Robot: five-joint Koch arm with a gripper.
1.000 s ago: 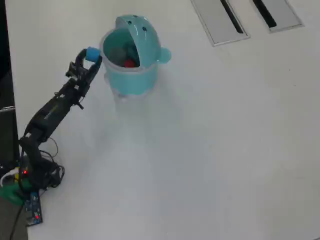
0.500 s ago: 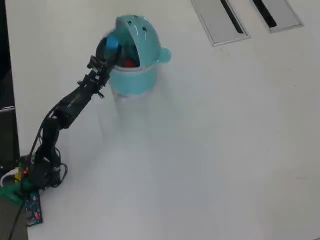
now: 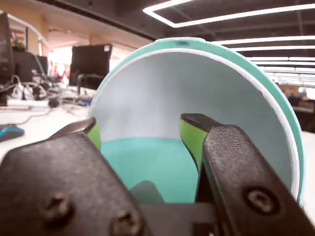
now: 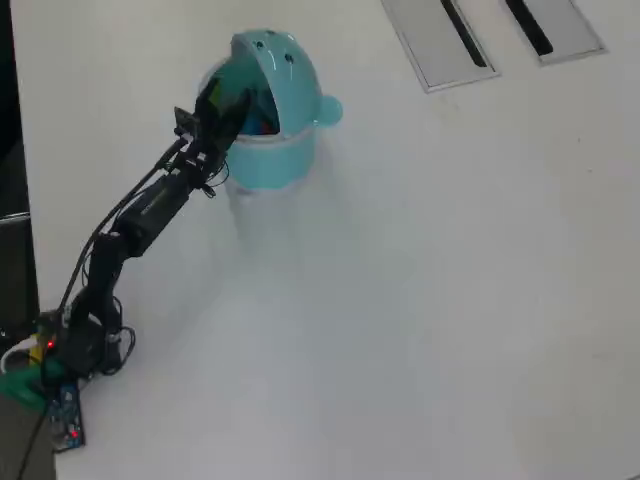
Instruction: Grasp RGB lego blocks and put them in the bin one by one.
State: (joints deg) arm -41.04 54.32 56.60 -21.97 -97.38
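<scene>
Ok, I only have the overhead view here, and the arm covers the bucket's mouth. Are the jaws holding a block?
Observer: No. In the wrist view the gripper is open, with the bin's teal inside and a grey shape in it showing between the jaws.
Operator: Where is it pointing?
Observer: Straight at the pale inner face of the raised lid.
Operator: Any blocks visible from that camera?
Observer: None; the gripper body fills the lower half of that view. Only your overhead view shows a bit of a red block inside the bin.
</scene>
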